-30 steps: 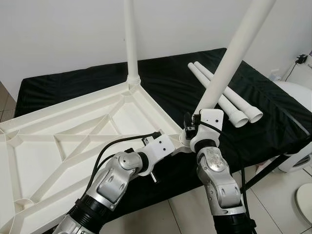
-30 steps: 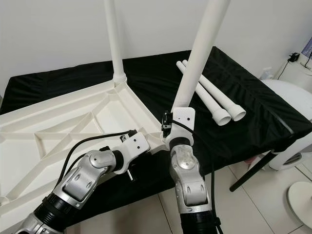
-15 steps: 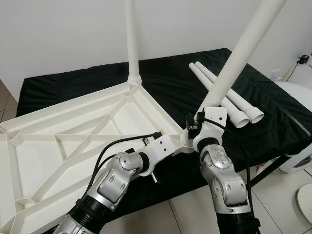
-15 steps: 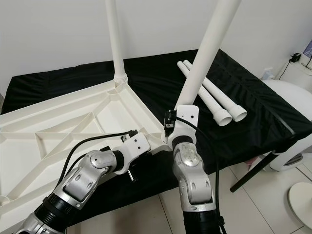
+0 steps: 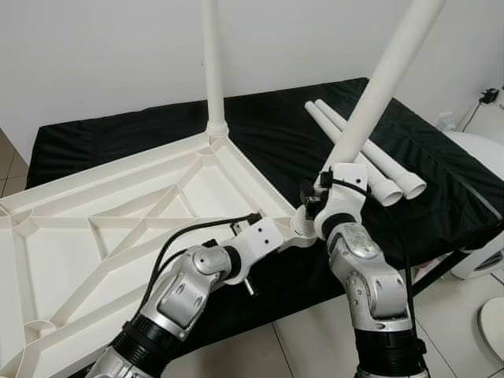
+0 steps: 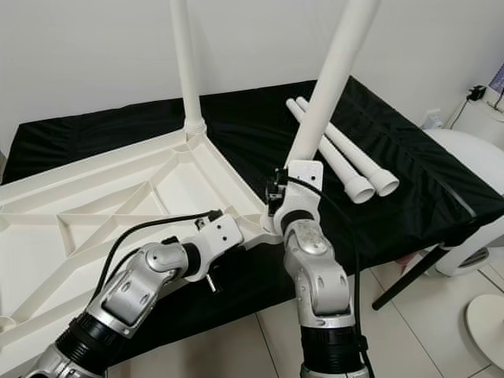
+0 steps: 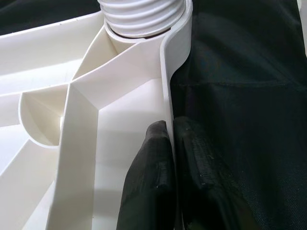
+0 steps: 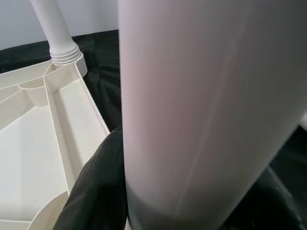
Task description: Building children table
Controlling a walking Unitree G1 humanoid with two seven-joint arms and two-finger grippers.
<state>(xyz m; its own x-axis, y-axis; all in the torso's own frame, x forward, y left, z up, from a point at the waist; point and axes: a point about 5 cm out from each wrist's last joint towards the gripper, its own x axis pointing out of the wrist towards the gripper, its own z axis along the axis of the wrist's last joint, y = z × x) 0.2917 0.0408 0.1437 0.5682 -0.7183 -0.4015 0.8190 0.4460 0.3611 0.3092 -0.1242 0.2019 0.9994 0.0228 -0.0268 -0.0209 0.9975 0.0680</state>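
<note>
One white ribbed tabletop — upturned, leg upright.

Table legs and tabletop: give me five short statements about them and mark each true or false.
1. The right gripper is shut on the leaning leg. True.
2. The left gripper pinches the tabletop rim between its fingers. True.
3. Three spare legs lie on the black cloth. False: two spare legs lie there.
4. The far corner leg lies flat. False: it stands upright in its socket.
5. The tabletop lies with its ribbed underside up. True.
</note>
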